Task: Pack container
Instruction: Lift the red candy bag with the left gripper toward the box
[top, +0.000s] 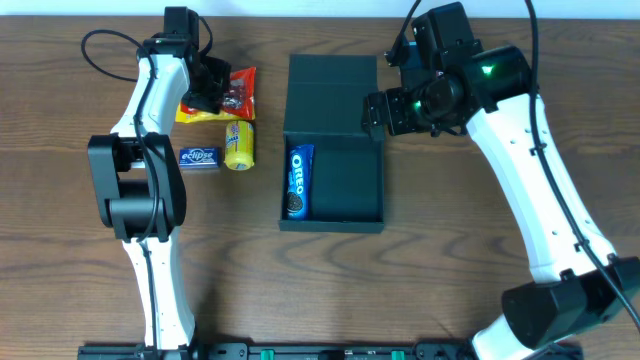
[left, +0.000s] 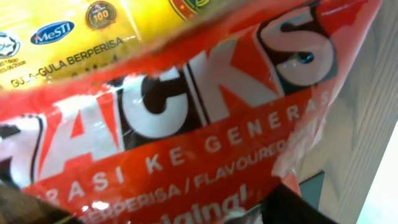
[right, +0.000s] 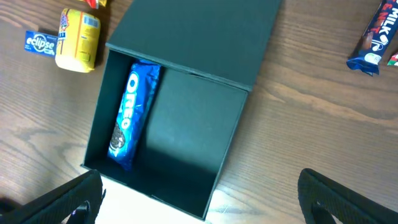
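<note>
The dark teal container (top: 345, 190) sits open at the table's middle, its lid (top: 330, 95) folded back. A blue Oreo pack (top: 299, 180) lies along its left wall; both show in the right wrist view (right: 186, 124), (right: 127, 115). A red snack packet (top: 238, 90) lies left of the lid and fills the left wrist view (left: 186, 124). My left gripper (top: 210, 88) is down on it, fingers (left: 161, 214) spread on either side of the packet. My right gripper (top: 380, 112) hovers open and empty (right: 199, 205) by the lid's right edge.
A yellow bag (left: 93, 37) lies against the red packet. A yellow snack pack (top: 238, 145) and a blue Eclipse pack (top: 199, 157) lie left of the container. A blue milk bar (right: 373, 37) lies right of the container, hidden under my right arm in the overhead view.
</note>
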